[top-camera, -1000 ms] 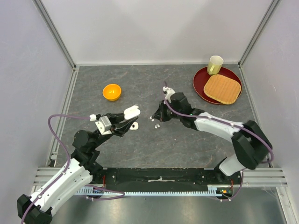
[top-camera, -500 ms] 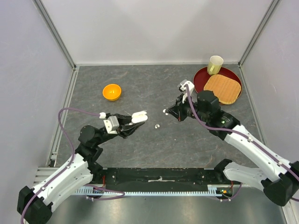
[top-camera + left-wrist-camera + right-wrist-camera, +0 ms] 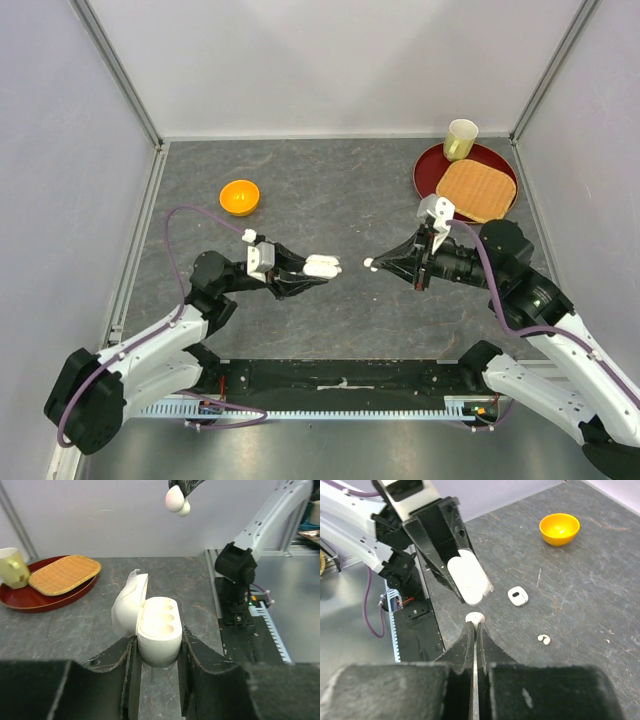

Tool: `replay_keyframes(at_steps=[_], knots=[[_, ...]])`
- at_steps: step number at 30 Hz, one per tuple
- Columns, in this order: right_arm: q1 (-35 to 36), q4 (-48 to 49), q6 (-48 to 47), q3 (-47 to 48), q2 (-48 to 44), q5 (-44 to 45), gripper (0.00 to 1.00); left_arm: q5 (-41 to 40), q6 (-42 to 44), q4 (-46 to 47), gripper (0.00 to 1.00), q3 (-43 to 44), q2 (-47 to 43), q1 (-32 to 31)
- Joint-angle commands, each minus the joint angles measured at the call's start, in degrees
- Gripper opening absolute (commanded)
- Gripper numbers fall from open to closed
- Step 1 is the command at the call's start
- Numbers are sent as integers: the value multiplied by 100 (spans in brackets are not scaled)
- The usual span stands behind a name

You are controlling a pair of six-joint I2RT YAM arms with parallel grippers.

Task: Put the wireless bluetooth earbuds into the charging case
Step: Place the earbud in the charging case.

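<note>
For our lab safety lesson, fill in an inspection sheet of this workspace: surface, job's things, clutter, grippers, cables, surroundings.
Surface: grey table, scratched.
Job's things: open case, wells empty, in left gripper; earbud in right gripper; second case and loose earbud on the table.
Clutter: orange bowl; red tray with mat and cup.
Grippers: left shut on open case, right shut on earbud.
Cables: left cable and right cable, purple, loop off the arms.
Surroundings: plain walls, metal frame.

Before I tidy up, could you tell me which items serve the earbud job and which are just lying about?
Job: open charging case in the left gripper; earbud in the right gripper; loose earbud; second small case.
Lying about: orange bowl; red tray; woven mat; cup.
</note>
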Motion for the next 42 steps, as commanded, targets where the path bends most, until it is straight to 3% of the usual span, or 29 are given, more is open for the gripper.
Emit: replay_keyframes(at_steps=[1,7,15,42], knots=[[-8,102,-22,-127,-167,-454,0,804,-760,1155,2,350,405,-2],[-8,418,153,-189,-10,-762,0,1130,-1305,1840,2,473,836,-2],[19,1077,391,-329,96,-1263,0,1297,-1543,1946,2,561,1057,-2],[476,1367,356,-321,720,-1017,0,1464,-2105,2333,2,702,1496,-116]])
